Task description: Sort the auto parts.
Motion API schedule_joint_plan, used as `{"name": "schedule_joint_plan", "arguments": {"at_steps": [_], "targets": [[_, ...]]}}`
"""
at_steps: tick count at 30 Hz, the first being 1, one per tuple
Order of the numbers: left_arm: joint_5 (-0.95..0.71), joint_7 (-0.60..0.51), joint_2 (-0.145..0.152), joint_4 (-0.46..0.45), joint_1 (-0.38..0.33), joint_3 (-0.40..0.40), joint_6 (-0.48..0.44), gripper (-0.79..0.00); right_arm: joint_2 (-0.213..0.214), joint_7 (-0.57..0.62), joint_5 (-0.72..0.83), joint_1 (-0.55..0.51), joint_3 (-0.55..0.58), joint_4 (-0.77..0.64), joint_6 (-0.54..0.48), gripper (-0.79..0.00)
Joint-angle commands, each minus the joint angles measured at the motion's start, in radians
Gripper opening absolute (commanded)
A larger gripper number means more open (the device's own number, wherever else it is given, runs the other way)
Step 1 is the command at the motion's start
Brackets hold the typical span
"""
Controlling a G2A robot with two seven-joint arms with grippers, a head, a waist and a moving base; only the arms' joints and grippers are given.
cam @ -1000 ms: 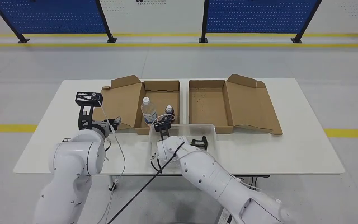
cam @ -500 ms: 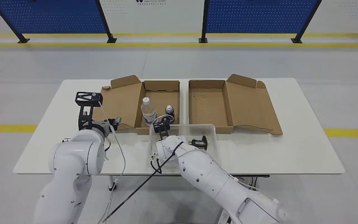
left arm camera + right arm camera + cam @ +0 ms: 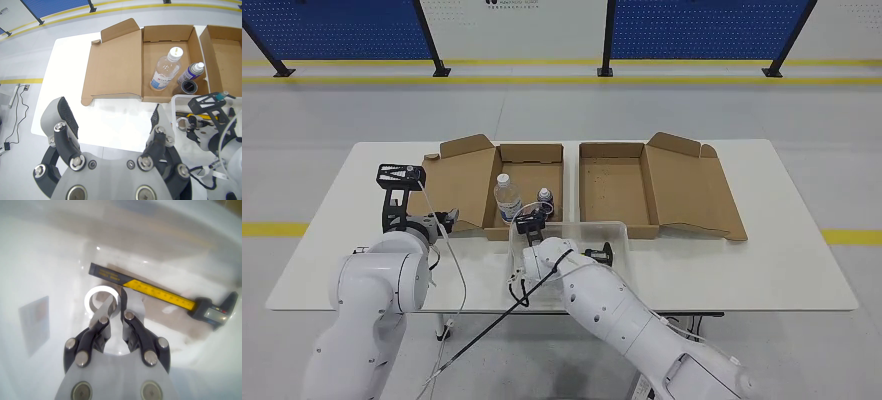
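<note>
A metal ring [image 3: 90, 298] lies in the clear plastic bin [image 3: 614, 230] beside a yellow and black digital caliper [image 3: 160, 294]. My right gripper [image 3: 118, 300] is down inside the bin, shut on the ring's wall, with one finger inside the ring and the other outside it. The ring [image 3: 181, 124] also shows in the left wrist view, under the right arm's wrist. My left gripper [image 3: 109, 108] hangs open and holds nothing, above the bare table left of the bin.
The left cardboard box [image 3: 166, 36] holds a clear bottle [image 3: 166, 70], a spray can [image 3: 191, 73] and a black can [image 3: 189, 87]. An open cardboard box [image 3: 617, 190] lies right of it. A black part [image 3: 597, 254] lies in the bin.
The right wrist has shifted slightly toward the boxes. The left arm has stayed still.
</note>
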Motion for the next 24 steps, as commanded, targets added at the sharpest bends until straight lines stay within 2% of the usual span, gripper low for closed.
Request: {"name": "schedule_joint_plan", "arguments": {"at_steps": [1,7,14,19,24], "targets": [[0.000,0.000,0.000,0.000,0.000,0.000,0.000,0.000,0.006,0.005,-0.009,-0.009,0.017,-0.030,0.005,-0.785],[0.000,0.000,0.000,0.000,0.000,0.000,0.000,0.000,0.042,0.036,-0.027,-0.087,0.115,-0.213,-0.001,-0.785],[0.000,0.000,0.000,0.000,0.000,0.000,0.000,0.000,0.104,0.098,-0.024,-0.267,0.300,-0.534,-0.079,-0.785],[0.000,0.000,0.000,0.000,0.000,0.000,0.000,0.000,0.130,0.113,0.126,-0.386,0.442,-0.707,-0.174,-0.785],[0.000,0.000,0.000,0.000,0.000,0.000,0.000,0.000,0.142,0.104,0.423,-0.464,0.578,-0.762,-0.286,-0.785]]}}
